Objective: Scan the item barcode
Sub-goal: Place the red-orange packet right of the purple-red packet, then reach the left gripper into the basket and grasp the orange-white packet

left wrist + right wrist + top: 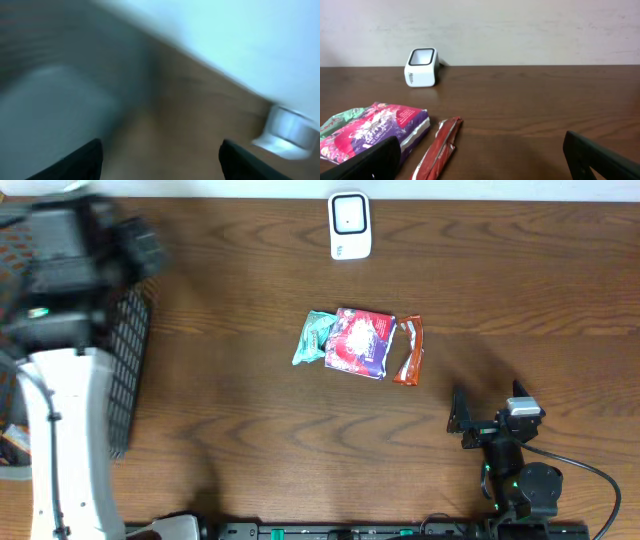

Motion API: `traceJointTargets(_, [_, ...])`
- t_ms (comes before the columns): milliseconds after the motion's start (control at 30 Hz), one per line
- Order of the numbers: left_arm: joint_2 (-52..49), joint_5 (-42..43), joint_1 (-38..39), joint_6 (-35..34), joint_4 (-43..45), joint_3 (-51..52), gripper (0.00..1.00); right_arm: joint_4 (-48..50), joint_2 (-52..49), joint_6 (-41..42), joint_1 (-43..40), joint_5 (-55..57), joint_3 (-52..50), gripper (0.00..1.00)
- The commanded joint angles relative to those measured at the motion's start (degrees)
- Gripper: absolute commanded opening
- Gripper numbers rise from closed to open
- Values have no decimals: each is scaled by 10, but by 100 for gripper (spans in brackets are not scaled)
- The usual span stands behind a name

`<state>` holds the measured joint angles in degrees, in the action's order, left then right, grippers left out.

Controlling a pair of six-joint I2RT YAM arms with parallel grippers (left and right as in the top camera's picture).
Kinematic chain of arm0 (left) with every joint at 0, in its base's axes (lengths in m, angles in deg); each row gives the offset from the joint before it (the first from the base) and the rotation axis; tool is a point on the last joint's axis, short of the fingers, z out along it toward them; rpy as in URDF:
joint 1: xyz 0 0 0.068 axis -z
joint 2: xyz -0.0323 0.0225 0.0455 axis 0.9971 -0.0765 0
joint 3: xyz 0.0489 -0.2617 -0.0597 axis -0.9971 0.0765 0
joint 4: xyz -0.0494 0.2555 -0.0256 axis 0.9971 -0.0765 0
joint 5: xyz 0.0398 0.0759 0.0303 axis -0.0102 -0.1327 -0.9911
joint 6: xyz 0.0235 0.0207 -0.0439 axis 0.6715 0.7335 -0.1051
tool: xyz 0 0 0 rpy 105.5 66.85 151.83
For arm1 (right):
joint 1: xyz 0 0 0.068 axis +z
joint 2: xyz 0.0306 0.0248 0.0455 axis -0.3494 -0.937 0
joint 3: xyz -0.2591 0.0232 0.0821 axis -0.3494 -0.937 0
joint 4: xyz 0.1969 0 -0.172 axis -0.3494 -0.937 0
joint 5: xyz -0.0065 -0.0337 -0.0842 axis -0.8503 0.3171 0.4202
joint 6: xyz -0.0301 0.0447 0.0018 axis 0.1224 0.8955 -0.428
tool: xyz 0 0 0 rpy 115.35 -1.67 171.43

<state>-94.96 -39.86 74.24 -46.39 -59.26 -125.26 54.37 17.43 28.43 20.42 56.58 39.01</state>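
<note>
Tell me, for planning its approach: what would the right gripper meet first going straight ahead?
Probably nothing: the right gripper faces bare brown wooden table; the slim red-orange snack wrapper lies left of its line.

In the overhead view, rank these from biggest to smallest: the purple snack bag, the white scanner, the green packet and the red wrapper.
1. purple snack bag
2. white scanner
3. green packet and red wrapper: about alike, green wider, red longer and thinner, so not ranked against each other.
</note>
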Motion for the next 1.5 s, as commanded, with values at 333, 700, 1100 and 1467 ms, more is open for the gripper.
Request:
traceJointTargets(333, [-104, -96, -320, -50, -97, 67, 74, -3, 3, 6, -3, 2, 0, 99])
traceJointTargets(700, [-145, -137, -358, -50, -17, 201, 75, -3, 3, 6, -3, 2, 0, 99])
traceJointTargets(1100, [-159, -142, -374, -48, 70, 242, 75, -3, 3, 6, -3, 2, 0, 99])
traceJointTargets(1467, [-228, -137, -412, -48, 72, 242, 56, -3, 3, 6, -3, 2, 0, 99])
